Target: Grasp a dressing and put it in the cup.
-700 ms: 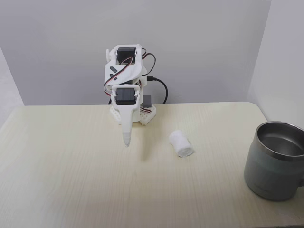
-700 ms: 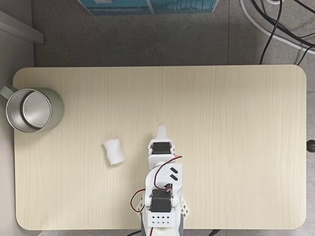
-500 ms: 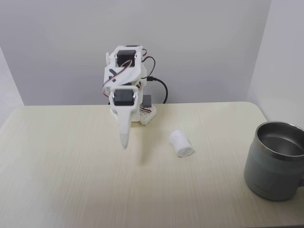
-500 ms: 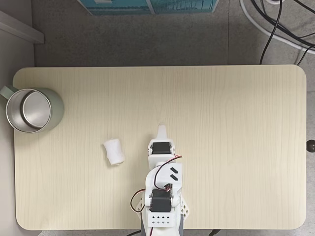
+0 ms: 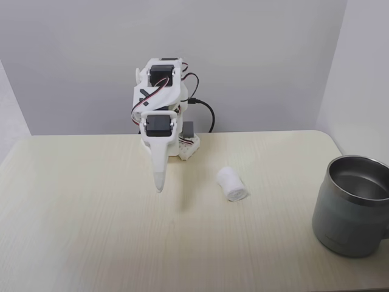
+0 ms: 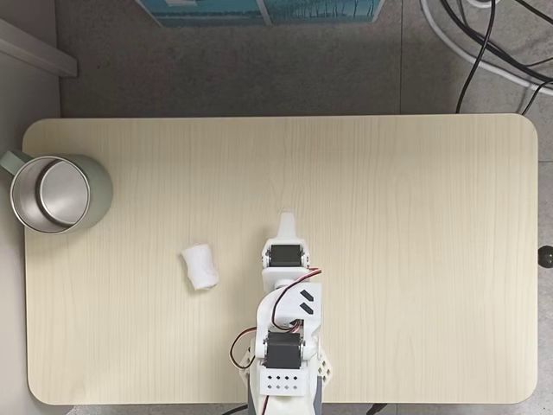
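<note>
Dressing [image 5: 231,184]: small white gauze roll lying on its side at table centre, long axis running from upper left to lower right in a fixed view. Cup [image 5: 353,205] at lower right, well apart. My gripper [image 5: 159,185] is pinched together, holding nothing, hanging left of the roll.

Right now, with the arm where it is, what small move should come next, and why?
Probably swing the tool toward the dressing, to its left in the top-down fixed view, and open it. The tool looks shut and hangs off the table, holding nothing, while the dressing lies untouched, well apart from the cup.
</note>
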Robot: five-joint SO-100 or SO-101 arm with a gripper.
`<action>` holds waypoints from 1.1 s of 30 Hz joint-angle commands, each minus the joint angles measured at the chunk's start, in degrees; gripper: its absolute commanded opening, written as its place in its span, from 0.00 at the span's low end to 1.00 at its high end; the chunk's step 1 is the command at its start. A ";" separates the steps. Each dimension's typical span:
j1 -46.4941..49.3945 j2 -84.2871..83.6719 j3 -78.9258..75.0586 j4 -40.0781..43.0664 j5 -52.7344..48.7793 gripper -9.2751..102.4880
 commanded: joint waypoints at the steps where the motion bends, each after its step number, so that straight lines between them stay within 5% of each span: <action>1: 0.44 -0.35 1.23 0.00 0.35 0.09; 16: -12.22 13.36 40.78 25.66 -12.92 0.14; 25: -20.21 38.14 63.02 42.98 -39.90 0.27; 33: -29.36 49.48 63.37 52.73 -57.66 0.37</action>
